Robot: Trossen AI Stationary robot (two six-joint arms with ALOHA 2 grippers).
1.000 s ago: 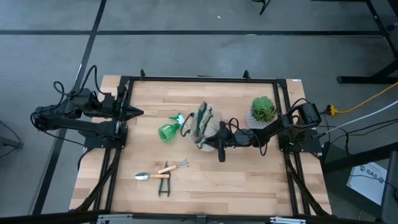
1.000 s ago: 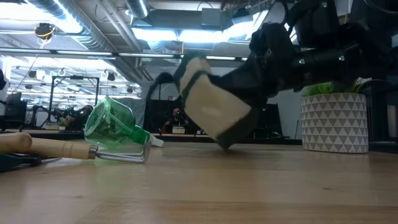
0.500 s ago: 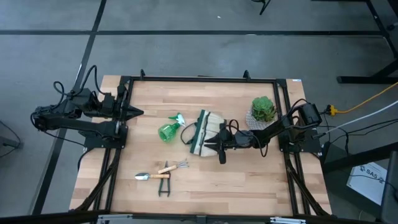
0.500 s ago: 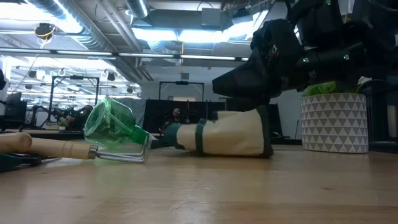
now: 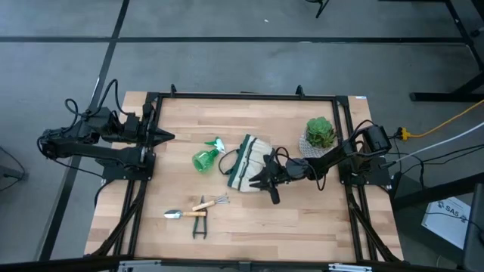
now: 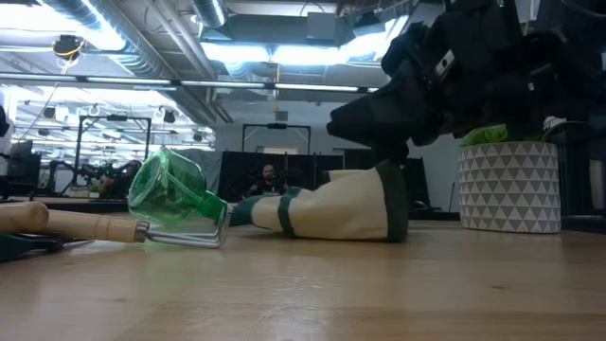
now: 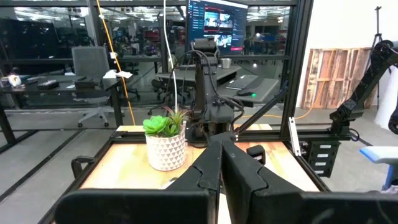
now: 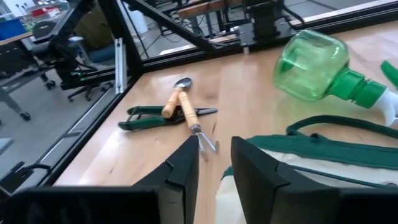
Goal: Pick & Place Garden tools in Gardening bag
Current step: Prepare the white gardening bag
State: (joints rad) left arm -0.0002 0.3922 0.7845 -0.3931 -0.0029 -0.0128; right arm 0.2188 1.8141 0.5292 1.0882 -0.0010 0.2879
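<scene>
The beige gardening bag (image 5: 246, 162) with green trim lies on its side at mid-table, its loop handles (image 8: 336, 123) toward the green spray bottle (image 5: 206, 158), which lies beside it. My right gripper (image 5: 265, 178) is open and hovers just over the bag's right end (image 6: 383, 204); I see no touch. The trowel (image 5: 184, 214), hand rake (image 5: 212, 202) and shears (image 5: 199, 226) lie together near the table's near edge, and they show in the right wrist view (image 8: 180, 109). My left gripper (image 5: 163, 137) is shut and empty at the table's left edge.
A green plant in a white patterned pot (image 5: 321, 134) stands at the table's right, close behind my right arm; it also shows in the low view (image 6: 508, 185). Bare wood lies along the near right of the table (image 5: 302, 227). A black frame rims the table.
The bag, a second ago tilted up off the table at my right gripper, has fallen and now lies flat on its side, its open end toward the spray bottle. My right gripper no longer has it and stays just above its right end.
</scene>
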